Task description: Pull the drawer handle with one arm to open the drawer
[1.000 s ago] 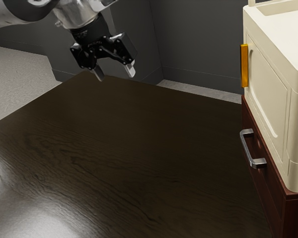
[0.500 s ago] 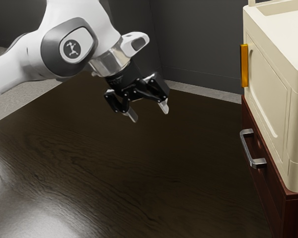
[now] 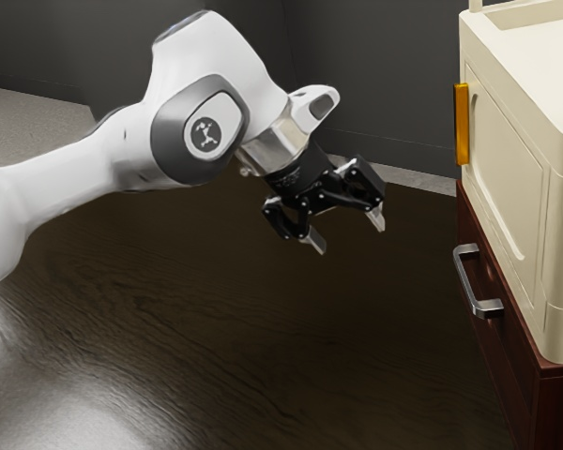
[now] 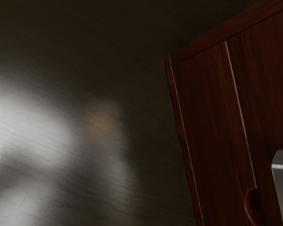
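My gripper [image 3: 350, 234] is open in the exterior view, its two fingertips well apart with nothing between them. It hangs tilted over the dark wooden surface, on the exterior view's left of the drawer handle [image 3: 465, 281] and apart from it. That handle is a silver bar on the dark red drawer front [image 3: 500, 314], which sits flush in its cabinet. In the wrist view part of the metal handle [image 4: 281, 183] shows against the red-brown cabinet [image 4: 212, 113].
A cream-coloured box-like unit [image 3: 511, 178] with an orange handle [image 3: 462, 124] stands on top of the red cabinet. Dark wood [image 3: 216, 328] spreads below the arm, and grey walls [image 3: 385, 84] rise behind.
The arm has swung toward the exterior view's right and lower, bringing my open gripper nearer the cabinet. The handle and drawer have not moved.
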{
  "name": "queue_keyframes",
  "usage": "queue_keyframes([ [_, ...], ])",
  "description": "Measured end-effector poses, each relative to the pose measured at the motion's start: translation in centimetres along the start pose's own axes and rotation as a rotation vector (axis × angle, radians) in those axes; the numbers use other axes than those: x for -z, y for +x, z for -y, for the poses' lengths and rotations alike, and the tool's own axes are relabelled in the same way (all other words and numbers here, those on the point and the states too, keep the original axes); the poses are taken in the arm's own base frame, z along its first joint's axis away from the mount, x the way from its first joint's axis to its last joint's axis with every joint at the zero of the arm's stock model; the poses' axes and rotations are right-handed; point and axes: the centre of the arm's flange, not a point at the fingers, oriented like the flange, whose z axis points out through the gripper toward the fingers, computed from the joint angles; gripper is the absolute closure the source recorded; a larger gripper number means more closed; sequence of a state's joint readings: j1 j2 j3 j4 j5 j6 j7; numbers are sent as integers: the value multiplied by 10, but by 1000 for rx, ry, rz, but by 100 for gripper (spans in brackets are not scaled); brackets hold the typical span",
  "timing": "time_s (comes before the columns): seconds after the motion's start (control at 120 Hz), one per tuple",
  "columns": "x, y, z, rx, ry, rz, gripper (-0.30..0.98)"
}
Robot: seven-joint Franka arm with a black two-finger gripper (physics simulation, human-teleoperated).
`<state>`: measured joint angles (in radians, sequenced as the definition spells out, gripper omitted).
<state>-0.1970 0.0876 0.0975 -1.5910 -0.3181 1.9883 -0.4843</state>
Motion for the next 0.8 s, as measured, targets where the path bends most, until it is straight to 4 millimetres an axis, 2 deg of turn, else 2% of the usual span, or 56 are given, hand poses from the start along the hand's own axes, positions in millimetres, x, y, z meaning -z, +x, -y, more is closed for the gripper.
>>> queue_keyframes([
  [0.075, -5, 2, 1, 13, -2, 1, 3],
  [0.225, -12, -9, -11, 5, -9, 10, 3],
  [0.533, -24, -20, -19, 14, -11, 28, 4],
  [0.8, -38, -31, -45, -11, -40, 24, 10],
])
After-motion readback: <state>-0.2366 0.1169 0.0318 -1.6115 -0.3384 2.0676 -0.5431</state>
